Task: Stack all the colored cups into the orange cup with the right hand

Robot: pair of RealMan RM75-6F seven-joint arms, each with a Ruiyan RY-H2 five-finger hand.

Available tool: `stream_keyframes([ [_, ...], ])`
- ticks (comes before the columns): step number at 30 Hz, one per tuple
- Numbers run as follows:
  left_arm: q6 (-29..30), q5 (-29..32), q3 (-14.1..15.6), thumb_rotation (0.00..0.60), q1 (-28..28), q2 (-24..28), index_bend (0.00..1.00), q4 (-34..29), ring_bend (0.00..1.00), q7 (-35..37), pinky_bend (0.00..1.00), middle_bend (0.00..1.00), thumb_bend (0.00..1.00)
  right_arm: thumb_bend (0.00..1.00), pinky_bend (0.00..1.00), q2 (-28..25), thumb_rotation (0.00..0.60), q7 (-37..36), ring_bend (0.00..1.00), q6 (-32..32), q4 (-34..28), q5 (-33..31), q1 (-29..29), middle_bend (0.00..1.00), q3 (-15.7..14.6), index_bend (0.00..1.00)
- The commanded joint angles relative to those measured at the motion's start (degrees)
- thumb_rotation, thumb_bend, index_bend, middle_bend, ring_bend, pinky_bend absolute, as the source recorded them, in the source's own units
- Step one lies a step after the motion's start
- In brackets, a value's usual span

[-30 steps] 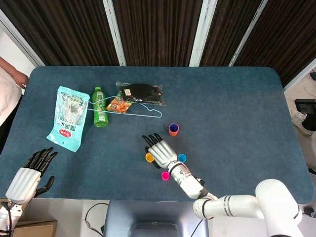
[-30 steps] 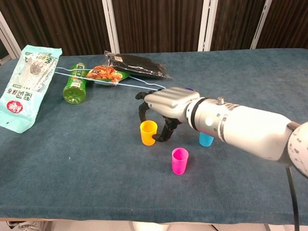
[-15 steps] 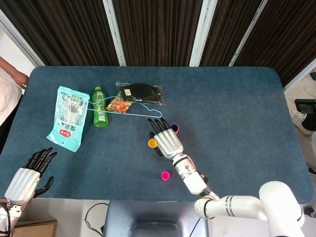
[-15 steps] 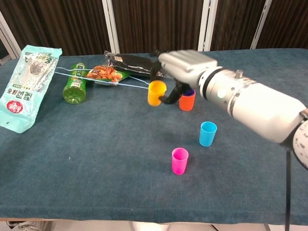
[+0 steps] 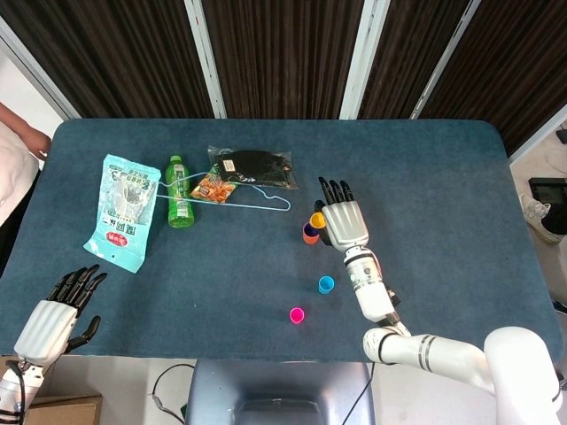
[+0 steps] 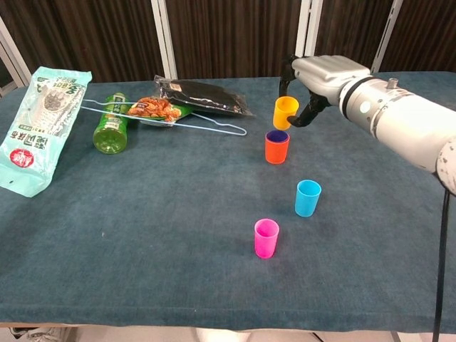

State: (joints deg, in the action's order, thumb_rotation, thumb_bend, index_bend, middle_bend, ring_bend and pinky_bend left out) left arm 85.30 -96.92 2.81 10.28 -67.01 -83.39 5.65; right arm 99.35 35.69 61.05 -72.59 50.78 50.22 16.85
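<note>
Since the earlier frames the right hand (image 6: 313, 84) had carried the small yellow plastic cup (image 6: 285, 112) up off the worktop and across to the far side, and it now held that cup in the air, pinched between thumb and fingers, just above and slightly beyond the orange plastic cup (image 6: 276, 147). The orange cup stood upright below the hand with a dark purple rim showing inside its mouth. The blue plastic cup (image 6: 307, 197) and the pink plastic cup (image 6: 266, 237) stood upright nearer the robot than the hand, well apart from it.

The writing on the pale turquoise snack bag (image 6: 39, 125), far off to the hand's left, was too small to read, as was the label on the green plastic bottle (image 6: 110, 129) lying on its side beside it. A light blue wire hanger (image 6: 196, 122), a small orange snack packet (image 6: 152, 109) and a black item in a clear bag (image 6: 203, 96) lay between the bottle and the hand.

The left hand (image 5: 58, 314) rested at the near left edge in the head view, fingers apart, holding nothing; the chest view did not show it.

The dark blue cloth worktop (image 6: 142, 235) stood before dark curtains with white posts.
</note>
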Motion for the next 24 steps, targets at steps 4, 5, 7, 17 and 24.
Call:
stream_keyframes([
  [4, 0.03, 0.13, -0.04, 0.6, -0.03, 0.06, 0.0, -0.01, 0.0, 0.08, 0.12, 0.0, 0.46, 0.46, 0.0, 1.32, 0.6, -0.31, 0.0, -1.02, 1.52, 0.36, 0.53, 0.02, -0.35, 0.59],
  [5, 0.04, 0.12, -0.03, 0.6, -0.04, 0.08, 0.0, -0.02, 0.0, 0.11, 0.12, 0.0, 0.46, 0.46, 0.0, 1.51, 0.6, -0.27, 0.0, -1.23, 1.69, 0.24, 0.62, 0.02, -0.34, 0.59],
  [7, 0.16, 0.03, 0.0, 0.6, -0.08, 0.13, 0.0, -0.04, 0.0, 0.15, 0.12, 0.0, 0.46, 0.46, 0.0, 1.85, 0.6, 0.06, 0.0, -1.63, 1.93, -0.18, 0.75, 0.02, -0.37, 0.58],
  [17, 0.34, -0.12, 0.02, 0.6, -0.09, 0.2, 0.0, 0.04, 0.0, 0.5, 0.12, 0.0, 0.46, 0.46, 0.0, -0.86, 0.6, 4.79, 0.0, -2.63, -2.36, -4.09, 0.28, 0.0, -1.13, 0.26],
  [24, 0.33, -0.16, 0.03, 0.6, -0.08, 0.07, 0.0, 0.02, 0.0, 0.28, 0.12, 0.0, 0.46, 0.46, 0.0, -9.59, 0.6, -0.84, 0.0, -1.79, -16.15, 4.38, -3.81, 0.0, -5.24, 0.23],
])
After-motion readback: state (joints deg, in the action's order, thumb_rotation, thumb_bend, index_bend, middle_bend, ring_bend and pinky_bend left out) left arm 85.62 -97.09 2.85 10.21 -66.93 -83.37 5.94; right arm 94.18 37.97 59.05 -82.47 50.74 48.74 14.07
